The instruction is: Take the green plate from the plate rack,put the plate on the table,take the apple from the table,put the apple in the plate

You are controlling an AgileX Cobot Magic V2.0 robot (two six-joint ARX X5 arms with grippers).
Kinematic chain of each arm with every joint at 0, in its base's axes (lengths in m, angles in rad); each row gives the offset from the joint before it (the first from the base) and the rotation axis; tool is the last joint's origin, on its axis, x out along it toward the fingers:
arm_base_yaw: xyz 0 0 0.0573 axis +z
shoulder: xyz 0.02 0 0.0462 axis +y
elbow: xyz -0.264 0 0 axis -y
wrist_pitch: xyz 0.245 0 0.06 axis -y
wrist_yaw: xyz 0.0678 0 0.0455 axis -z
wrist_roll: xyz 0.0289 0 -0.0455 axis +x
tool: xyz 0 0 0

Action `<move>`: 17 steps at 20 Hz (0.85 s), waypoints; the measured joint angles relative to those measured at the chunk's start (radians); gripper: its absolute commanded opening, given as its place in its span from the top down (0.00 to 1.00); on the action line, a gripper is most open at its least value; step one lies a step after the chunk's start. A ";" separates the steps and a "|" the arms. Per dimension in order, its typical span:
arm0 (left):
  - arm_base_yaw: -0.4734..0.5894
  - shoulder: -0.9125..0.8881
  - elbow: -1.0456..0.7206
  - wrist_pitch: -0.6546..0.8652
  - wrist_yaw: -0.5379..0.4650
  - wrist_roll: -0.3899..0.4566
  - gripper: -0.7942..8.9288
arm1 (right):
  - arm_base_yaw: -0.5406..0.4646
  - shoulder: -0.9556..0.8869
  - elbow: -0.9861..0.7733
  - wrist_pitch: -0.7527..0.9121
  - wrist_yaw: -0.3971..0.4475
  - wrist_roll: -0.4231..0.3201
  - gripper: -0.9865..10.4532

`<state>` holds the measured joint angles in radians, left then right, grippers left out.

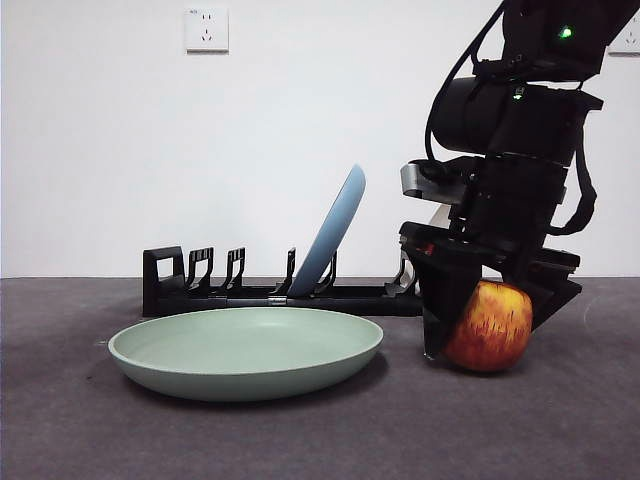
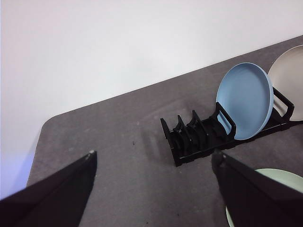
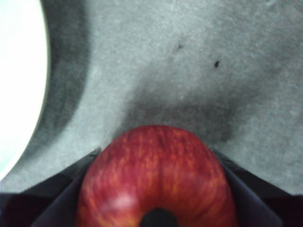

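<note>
Right gripper (image 1: 478,325) is down at the counter (image 1: 560,430), its jaws clamped on either side of the apple (image 1: 490,327); the front view shows the apple at counter level, but contact with the surface cannot be judged. In the right wrist view the apple (image 3: 156,177) fills the space between the two jaws, with the pale rim of the green plate (image 3: 19,80) off to one side. The green plate (image 1: 246,352) lies flat on the counter, just beside the apple but not touching it, and in front of the plate rack (image 1: 280,290). A light blue plate (image 1: 330,232) stands tilted in a slot of the rack. Left wrist view: left gripper (image 2: 154,163) hangs above the counter (image 2: 118,142), jaws apart and holding nothing. It looks down on the plate rack (image 2: 199,139), the light blue plate (image 2: 246,100), a beige plate (image 2: 289,75) behind that, and an edge of the green plate (image 2: 279,178).
</note>
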<state>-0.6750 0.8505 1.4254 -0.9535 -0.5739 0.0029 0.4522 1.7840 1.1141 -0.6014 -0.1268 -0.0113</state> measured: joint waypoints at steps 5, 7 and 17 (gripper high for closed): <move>0.000 -0.002 0.000 0.000 0.000 0.000 0.50 | 0.012 -0.050 0.003 -0.016 -0.001 0.023 0.92; 0.000 0.003 0.000 0.000 0.000 0.000 0.50 | 0.043 -0.090 0.065 -0.032 -0.002 0.040 0.92; 0.000 0.018 0.000 -0.003 0.001 0.000 0.50 | 0.287 0.049 0.384 -0.048 -0.023 0.046 0.92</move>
<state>-0.6750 0.8680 1.4254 -0.9569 -0.5732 0.0029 0.7395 1.8328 1.4982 -0.6491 -0.1497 0.0345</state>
